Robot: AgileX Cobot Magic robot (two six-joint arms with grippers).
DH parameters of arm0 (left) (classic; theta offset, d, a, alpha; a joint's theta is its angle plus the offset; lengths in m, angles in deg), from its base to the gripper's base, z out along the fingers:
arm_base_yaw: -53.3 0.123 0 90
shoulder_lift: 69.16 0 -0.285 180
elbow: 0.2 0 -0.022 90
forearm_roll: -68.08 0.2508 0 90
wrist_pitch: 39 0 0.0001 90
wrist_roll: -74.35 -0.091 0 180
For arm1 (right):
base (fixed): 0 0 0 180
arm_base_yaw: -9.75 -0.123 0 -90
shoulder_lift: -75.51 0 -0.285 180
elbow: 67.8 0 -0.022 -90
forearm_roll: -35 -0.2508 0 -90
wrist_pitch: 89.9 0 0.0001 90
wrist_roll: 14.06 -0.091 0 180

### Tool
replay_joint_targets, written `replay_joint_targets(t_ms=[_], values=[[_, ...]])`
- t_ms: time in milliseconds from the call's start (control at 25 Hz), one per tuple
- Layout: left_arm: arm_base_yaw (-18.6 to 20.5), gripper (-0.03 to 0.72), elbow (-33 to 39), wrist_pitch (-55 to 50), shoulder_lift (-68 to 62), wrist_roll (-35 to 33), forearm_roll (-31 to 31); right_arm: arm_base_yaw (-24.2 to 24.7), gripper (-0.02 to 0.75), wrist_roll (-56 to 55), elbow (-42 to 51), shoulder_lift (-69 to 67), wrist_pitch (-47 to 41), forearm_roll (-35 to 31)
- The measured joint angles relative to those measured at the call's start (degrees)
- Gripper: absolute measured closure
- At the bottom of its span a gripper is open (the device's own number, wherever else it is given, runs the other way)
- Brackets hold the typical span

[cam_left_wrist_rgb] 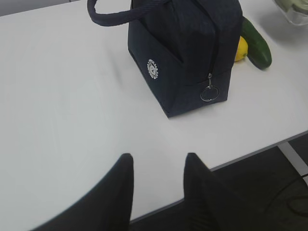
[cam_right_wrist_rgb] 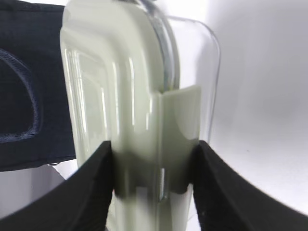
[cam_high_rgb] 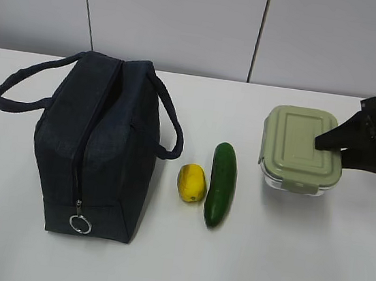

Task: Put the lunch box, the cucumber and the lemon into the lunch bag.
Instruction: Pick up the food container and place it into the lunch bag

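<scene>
Lunch bag [cam_high_rgb: 97, 150] sits at 9 o'clock on table [cam_high_rgb: 282, 268], zip looks closed, soft fabric, you'll need it opened first. Lunch box [cam_high_rgb: 302, 151] at 3 o'clock: glass, rigid, heavy-ish, slippery; right gripper [cam_right_wrist_rgb: 154, 168] jaws straddle its lid edge/clip, grip there, firm closure not clear. Cucumber [cam_high_rgb: 222, 184] then lemon [cam_high_rgb: 192, 183] centre, touching. Only left wrist view shows bag logo [cam_left_wrist_rgb: 153, 69]; left gripper [cam_left_wrist_rgb: 159, 166] parted, empty.

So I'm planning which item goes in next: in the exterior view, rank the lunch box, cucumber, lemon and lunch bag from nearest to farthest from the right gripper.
1. lunch box: directly at the right gripper, far right of the table.
2. cucumber: left of the box, near the middle.
3. lemon: just left of the cucumber.
4. lunch bag: far left, zipped shut.
</scene>
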Motion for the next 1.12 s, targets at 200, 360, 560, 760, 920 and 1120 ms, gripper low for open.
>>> replay_joint_targets(t_ms=[200,360,560,760,920,1120], values=[[0.0,0.45,0.0,0.0,0.0,0.0,0.1,-0.08,0.377,-1.73,0.0,5.0,-0.47,0.0],[0.0,0.449,0.0,0.0,0.0,0.0,-0.23,-0.08,0.377,-3.36,0.21,8.11,-0.95,-0.21],[0.0,0.449,0.0,0.0,-0.82,0.0,-1.74,-0.08,0.377,-4.96,0.31,11.66,-1.55,-1.15],[0.0,0.449,0.0,0.48,-6.41,0.0,-3.32,-0.08,0.377,-5.92,0.31,14.4,-1.76,-2.43],[0.0,0.449,0.0,1.39,-10.28,0.0,-3.79,-0.08,0.377,-7.1,0.31,15.02,-1.85,-3.49],[0.0,0.449,-0.2,5.21,-13.15,0.0,-5.17,-0.08,0.377,-7.84,0.32,15.3,-1.85,-3.94]])
